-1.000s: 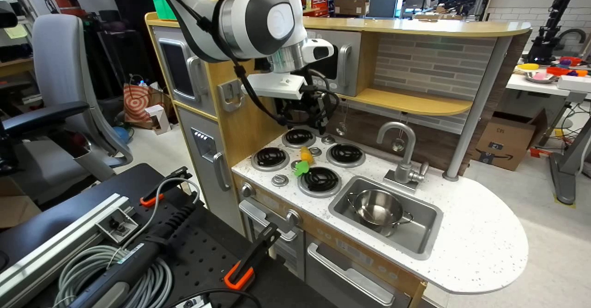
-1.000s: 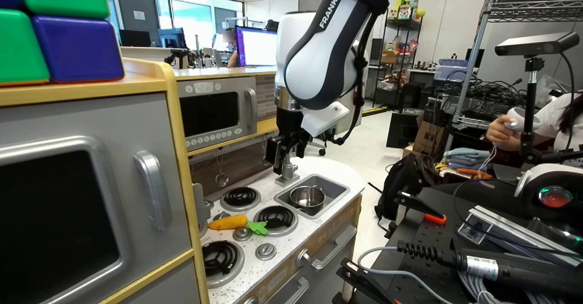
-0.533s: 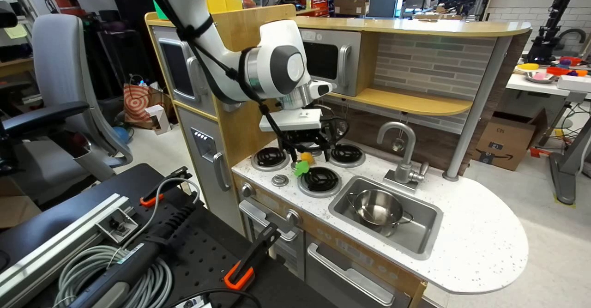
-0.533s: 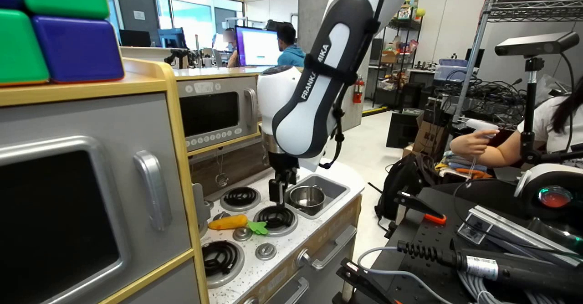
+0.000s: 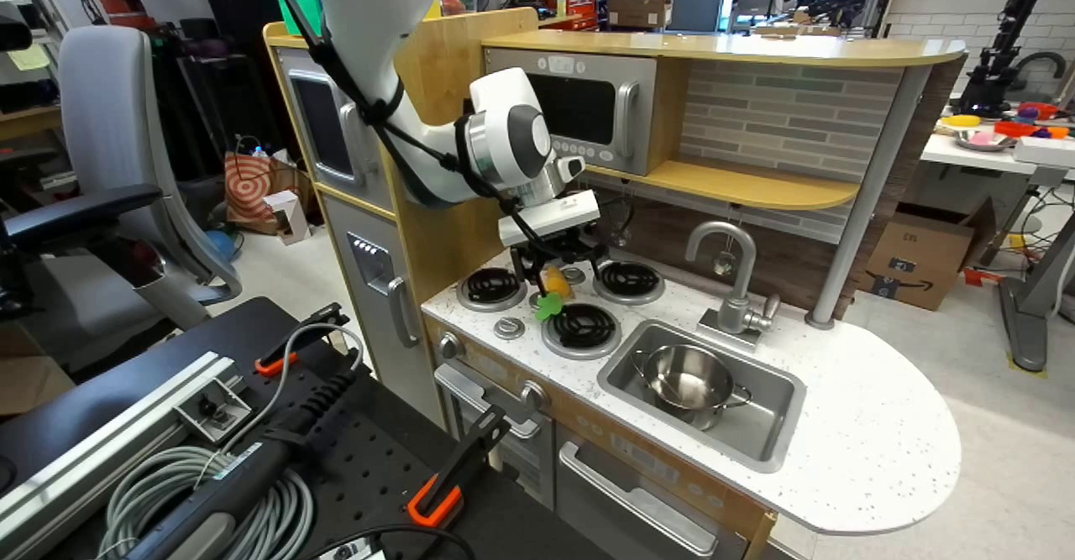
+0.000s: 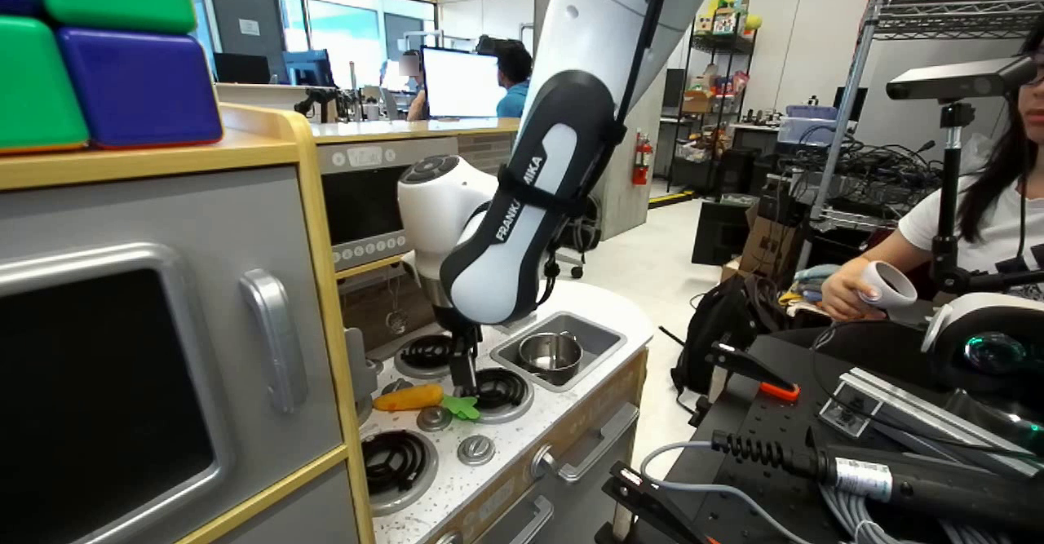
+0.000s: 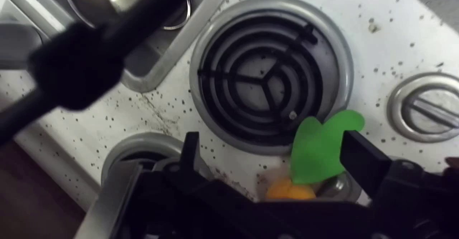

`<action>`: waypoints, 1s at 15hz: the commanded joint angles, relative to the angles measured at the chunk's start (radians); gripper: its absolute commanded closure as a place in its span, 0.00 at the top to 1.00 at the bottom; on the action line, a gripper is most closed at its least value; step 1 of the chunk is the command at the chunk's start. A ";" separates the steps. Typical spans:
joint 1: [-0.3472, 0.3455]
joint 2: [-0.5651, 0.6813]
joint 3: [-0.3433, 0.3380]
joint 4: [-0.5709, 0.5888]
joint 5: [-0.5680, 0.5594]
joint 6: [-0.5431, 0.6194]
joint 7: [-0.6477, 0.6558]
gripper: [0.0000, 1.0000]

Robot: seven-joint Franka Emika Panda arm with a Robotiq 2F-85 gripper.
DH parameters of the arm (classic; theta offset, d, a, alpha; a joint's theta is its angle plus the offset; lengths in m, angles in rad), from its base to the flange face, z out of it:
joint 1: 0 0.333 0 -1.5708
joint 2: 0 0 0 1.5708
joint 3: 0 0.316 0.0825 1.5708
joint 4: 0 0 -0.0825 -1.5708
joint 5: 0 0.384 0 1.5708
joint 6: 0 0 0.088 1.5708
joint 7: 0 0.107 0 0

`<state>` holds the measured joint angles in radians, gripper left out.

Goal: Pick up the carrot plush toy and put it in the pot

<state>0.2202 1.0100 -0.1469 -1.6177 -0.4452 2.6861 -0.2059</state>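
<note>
"Where's the carrot (image 6: 420, 398) lying?"

"Among the burners (image 7: 263, 81) on the tabletop (image 5: 873, 426). We're expecting it light, soft and sturdy, so we're favouring its orange body (image 6: 406, 398), not the leaves (image 7: 316, 153)."

"And the tool (image 7: 271, 141)?"

"Its fingers (image 7: 191, 142) are standing apart nearby; the pot (image 5: 689, 375) is sitting in the sink (image 5: 760, 427)."

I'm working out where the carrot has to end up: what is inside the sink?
The silver pot sits inside the sink, as both exterior views show. Some sink floor shows beside it; whatever lies directly under the pot is covered and cannot be seen.
</note>
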 commanded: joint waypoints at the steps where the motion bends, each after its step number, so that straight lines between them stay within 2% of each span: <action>1: 0.041 0.150 -0.032 0.147 -0.007 0.120 0.117 1.00; 6: 0.011 0.273 -0.003 0.269 0.079 0.196 0.177 1.00; 8: 0.002 0.295 0.010 0.293 0.110 0.195 0.175 0.74; 15: -0.025 0.288 0.051 0.311 0.170 0.235 0.155 0.21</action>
<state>0.2281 1.2506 -0.1225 -1.3832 -0.3057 2.8719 -0.0395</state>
